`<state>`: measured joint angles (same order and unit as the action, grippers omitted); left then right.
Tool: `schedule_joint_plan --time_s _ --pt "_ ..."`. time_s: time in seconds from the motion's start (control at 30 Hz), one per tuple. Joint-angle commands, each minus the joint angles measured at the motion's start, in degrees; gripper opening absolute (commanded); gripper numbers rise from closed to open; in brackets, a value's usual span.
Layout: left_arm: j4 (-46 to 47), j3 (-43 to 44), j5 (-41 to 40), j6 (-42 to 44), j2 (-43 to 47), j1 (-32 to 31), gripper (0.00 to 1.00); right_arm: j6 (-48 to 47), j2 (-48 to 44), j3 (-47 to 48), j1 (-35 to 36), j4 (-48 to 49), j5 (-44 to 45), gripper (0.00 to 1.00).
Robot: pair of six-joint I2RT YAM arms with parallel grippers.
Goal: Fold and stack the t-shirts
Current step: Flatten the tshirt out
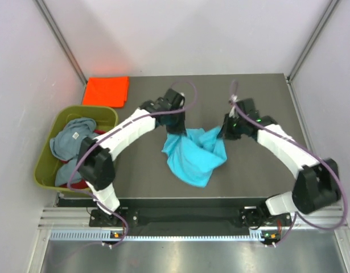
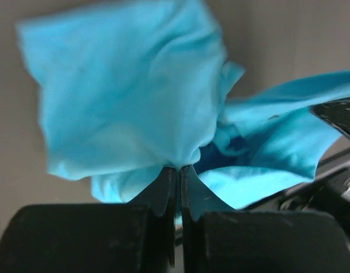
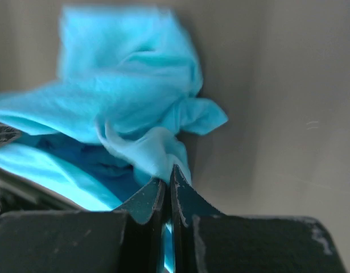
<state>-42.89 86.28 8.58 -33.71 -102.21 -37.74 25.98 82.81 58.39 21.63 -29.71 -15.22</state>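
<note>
I count four t-shirts. One turquoise t-shirt [image 1: 194, 156] is bunched mid-table [image 1: 266, 96], with the left fingers [image 2: 163, 190] pinched tight on one edge and the right fingers [image 3: 183, 196] on another. One orange-red t-shirt [image 1: 106, 91] lies folded at the far left corner. One grey-blue t-shirt [image 1: 72, 139] lies over one red t-shirt [image 1: 78, 183] in the single olive-green tub [image 1: 46, 165].

Olive-green plastic tub [image 1: 104, 111] at the left edge of the dark grey table [image 1: 266, 170].
</note>
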Motion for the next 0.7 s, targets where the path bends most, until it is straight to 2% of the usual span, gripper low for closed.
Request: schedule_joint_plan --time_s 0.0,0.13,0.23,0.33,0.47,0.57,0.67 --pt "0.78 9.33 -10.13 0.76 11.85 1.26 0.0 3.55 -12.64 9.7 -2.55 -4.28 10.02 0.0" --pt "5.87 15.83 -12.71 0.32 21.25 2.32 0.0 4.08 -21.34 23.58 -2.99 -9.13 17.22 0.0" --pt "9.22 16.73 -13.32 -0.3 27.75 2.32 0.0 6.09 -26.62 25.98 -2.91 -9.05 18.74 0.0" --pt "12.83 14.28 -14.02 -2.31 35.22 2.32 0.0 9.51 -34.44 25.81 -2.91 -9.22 18.04 0.0" --pt "17.31 5.75 -13.94 -7.4 45.16 2.32 0.0 14.09 -45.86 21.77 -2.99 -8.18 13.92 0.0" --pt "16.88 2.76 -14.9 -9.17 49.39 2.32 0.0 17.52 -48.87 18.87 -2.99 -8.86 13.03 0.0" --pt "12.76 1.96 -17.18 -10.75 48.61 2.4 0.0 18.93 -47.22 17.2 -2.91 -12.28 12.76 0.0"
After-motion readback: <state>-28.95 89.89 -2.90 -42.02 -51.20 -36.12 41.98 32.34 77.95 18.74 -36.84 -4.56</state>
